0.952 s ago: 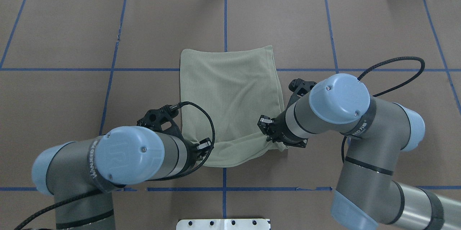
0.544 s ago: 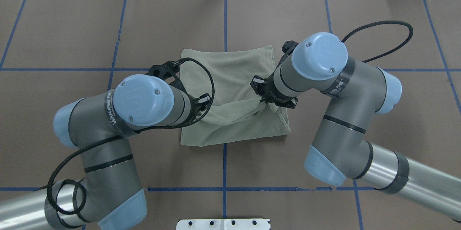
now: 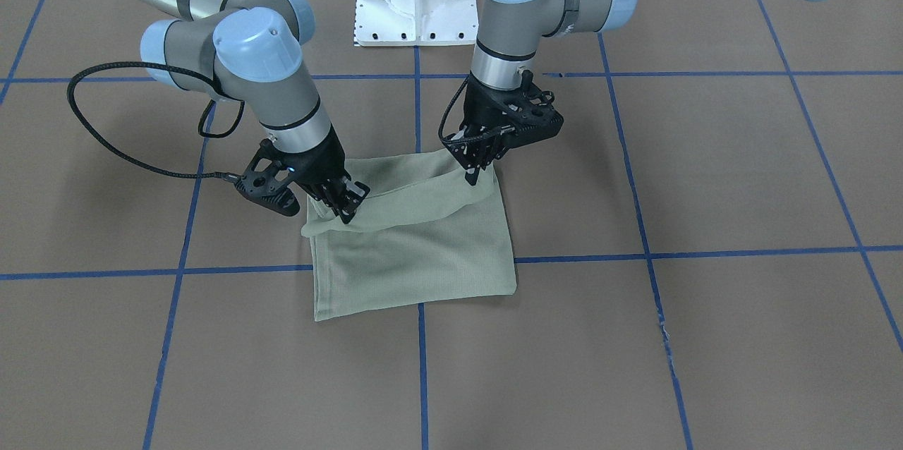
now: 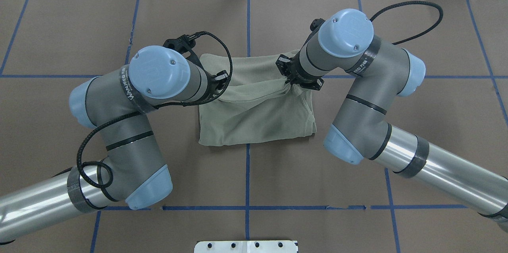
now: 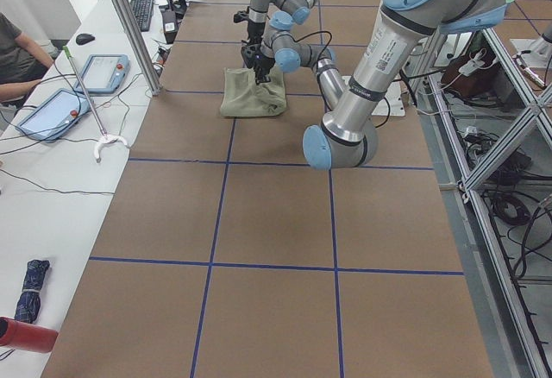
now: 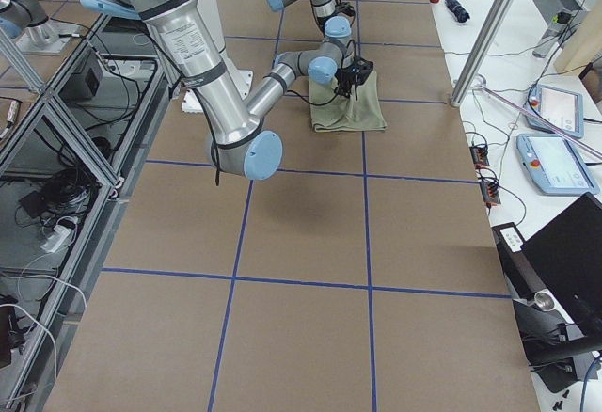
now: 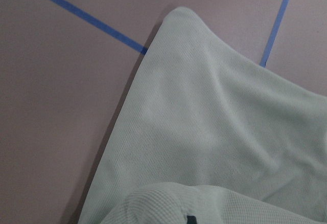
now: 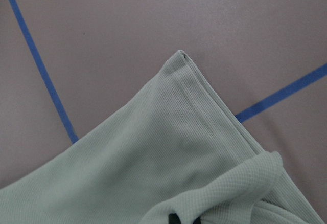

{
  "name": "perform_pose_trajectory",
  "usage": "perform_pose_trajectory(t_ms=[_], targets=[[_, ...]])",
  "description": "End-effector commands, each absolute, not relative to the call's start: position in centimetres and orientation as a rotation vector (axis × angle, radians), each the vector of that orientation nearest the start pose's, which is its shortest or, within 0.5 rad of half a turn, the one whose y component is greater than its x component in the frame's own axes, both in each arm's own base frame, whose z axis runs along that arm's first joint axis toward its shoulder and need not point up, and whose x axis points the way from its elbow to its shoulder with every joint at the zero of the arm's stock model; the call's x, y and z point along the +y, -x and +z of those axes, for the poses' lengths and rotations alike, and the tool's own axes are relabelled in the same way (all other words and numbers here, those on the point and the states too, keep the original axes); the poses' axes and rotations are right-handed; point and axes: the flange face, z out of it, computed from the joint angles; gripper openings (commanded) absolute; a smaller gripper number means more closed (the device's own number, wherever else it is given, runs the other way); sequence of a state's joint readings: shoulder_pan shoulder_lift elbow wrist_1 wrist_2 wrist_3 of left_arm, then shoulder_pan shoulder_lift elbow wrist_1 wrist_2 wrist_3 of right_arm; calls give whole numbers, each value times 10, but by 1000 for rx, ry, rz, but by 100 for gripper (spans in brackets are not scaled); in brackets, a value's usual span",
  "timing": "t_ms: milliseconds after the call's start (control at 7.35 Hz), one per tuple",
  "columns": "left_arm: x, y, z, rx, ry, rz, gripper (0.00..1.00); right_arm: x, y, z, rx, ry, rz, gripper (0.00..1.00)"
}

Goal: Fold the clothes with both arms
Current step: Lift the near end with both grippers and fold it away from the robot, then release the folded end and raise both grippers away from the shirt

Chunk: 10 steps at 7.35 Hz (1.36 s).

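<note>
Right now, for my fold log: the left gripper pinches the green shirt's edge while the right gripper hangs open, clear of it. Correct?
No. The right gripper is also shut on the shirt, at its raised edge, as the front-facing view shows; the left gripper pinches it as you said.

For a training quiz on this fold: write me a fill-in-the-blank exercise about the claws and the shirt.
In the front-facing view, the left claw shows on the picture's ___ side, the right claw opposite.
Both claws are shut on the ___ shirt.
The brown table under it is marked with ___ tape lines.
Missing words: right; green; blue.
</note>
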<state>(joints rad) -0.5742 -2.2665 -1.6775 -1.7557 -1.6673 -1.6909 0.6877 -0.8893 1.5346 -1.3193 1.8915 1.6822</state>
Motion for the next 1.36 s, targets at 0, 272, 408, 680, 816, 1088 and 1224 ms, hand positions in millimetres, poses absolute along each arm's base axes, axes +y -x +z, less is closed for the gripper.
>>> perform_pose_trajectory(t_ms=[0,272,408,680,816,1088,1224], targets=[[-521,-525,191,993,-160,-620,0,-561,495,240,-930,33,620,0],[-554,-517,207,968,-200,-618,30,-577,510,239,-906,41,628,48],[-570,-513,211,943,-222,-602,99,-585,518,243,-924,26,620,99],[-595,-492,218,917,-255,-603,100,-608,510,261,-948,9,635,100],[-600,-487,220,912,-270,-585,100,-611,503,255,-964,19,614,100],[-621,-443,254,899,-210,-441,100,-605,499,237,-1003,59,526,100],[-628,-412,272,875,-259,-379,100,-608,490,233,-1006,40,486,100]])
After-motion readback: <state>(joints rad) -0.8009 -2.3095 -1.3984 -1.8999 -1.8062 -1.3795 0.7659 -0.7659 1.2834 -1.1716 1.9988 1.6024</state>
